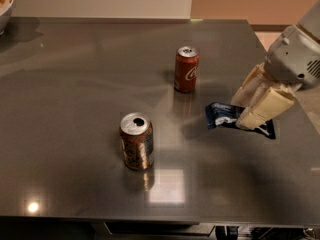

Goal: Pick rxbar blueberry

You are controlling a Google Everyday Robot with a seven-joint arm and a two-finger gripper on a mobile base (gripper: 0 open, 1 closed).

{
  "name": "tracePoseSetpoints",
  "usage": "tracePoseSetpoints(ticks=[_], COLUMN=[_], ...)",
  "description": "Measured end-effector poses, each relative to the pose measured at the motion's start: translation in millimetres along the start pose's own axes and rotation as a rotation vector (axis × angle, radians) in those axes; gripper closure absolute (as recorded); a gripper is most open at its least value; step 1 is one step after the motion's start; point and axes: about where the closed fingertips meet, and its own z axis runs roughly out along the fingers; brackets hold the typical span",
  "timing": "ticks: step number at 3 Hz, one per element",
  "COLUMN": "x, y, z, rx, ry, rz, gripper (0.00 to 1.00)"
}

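The rxbar blueberry point(218, 115) is a flat dark-blue wrapper with white print, at the right of the grey table point(75, 84). My gripper point(239, 114) comes in from the right, its two cream fingers point(265, 109) closed across the middle of the bar. The bar's left end sticks out past the fingers and its right end shows below them. The bar looks raised well off the table, with a shadow under it.
A red cola can point(186, 69) stands upright left of and behind the bar. An opened brown can point(136, 141) stands nearer the front, left of centre. A white bowl point(4, 4) sits at the far left corner. The table's right edge is close to the arm.
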Motion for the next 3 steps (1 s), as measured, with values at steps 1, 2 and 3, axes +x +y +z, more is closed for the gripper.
tracePoseSetpoints(ticks=[1,2,3], x=[-15,-31,-35], y=[-1,-10,-15], z=[-15,-31,-31], rx=[0.011,0.066,0.088], ry=[-0.013,-0.047,-0.057], rz=[-0.045,-0.079,-0.082], gripper=[1.00,1.00,1.00])
